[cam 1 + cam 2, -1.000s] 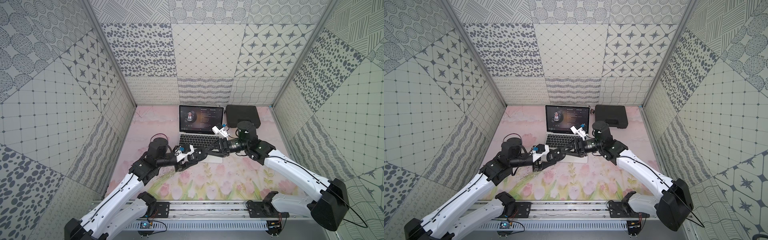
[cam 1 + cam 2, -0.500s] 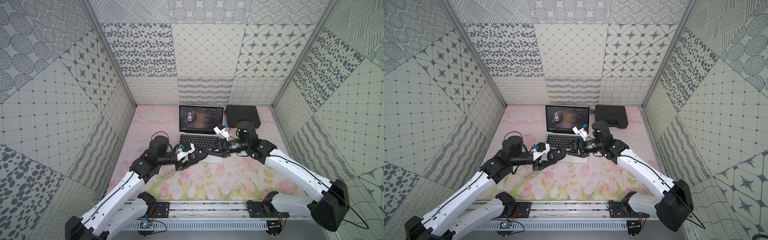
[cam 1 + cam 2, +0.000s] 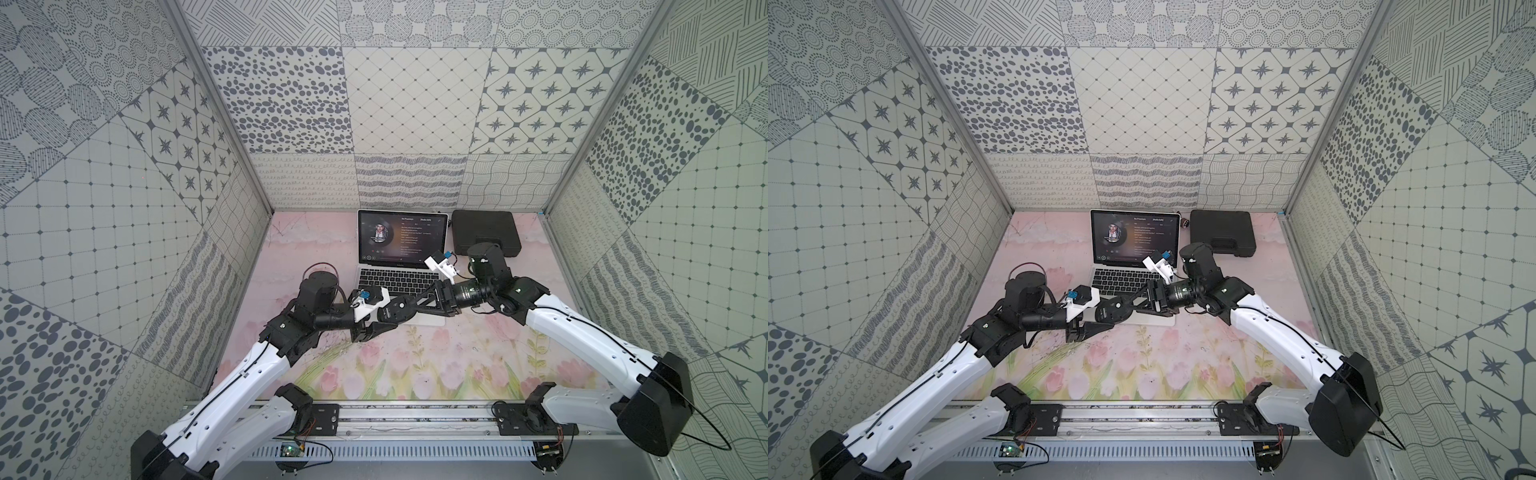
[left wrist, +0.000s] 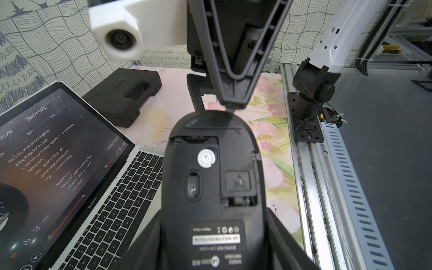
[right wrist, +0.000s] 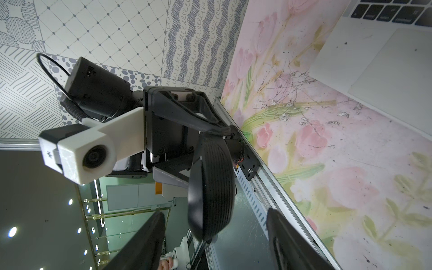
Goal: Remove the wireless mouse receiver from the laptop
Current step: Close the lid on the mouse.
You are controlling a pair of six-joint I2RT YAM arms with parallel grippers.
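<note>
Two left fingers [image 4: 145, 247] clamp the black mouse [image 4: 210, 177] near the laptop [image 4: 121, 210].

The left arm [image 3: 249, 376] and right arm [image 3: 573, 343] are wearing white shells between black joints, with thin black cables [image 3: 604, 333] running along them. White, blocky wrist cameras [image 4: 117, 39] are showing round dark lenses, and a small green light [image 3: 519, 289] is glowing on a black joint of the right arm.
</note>
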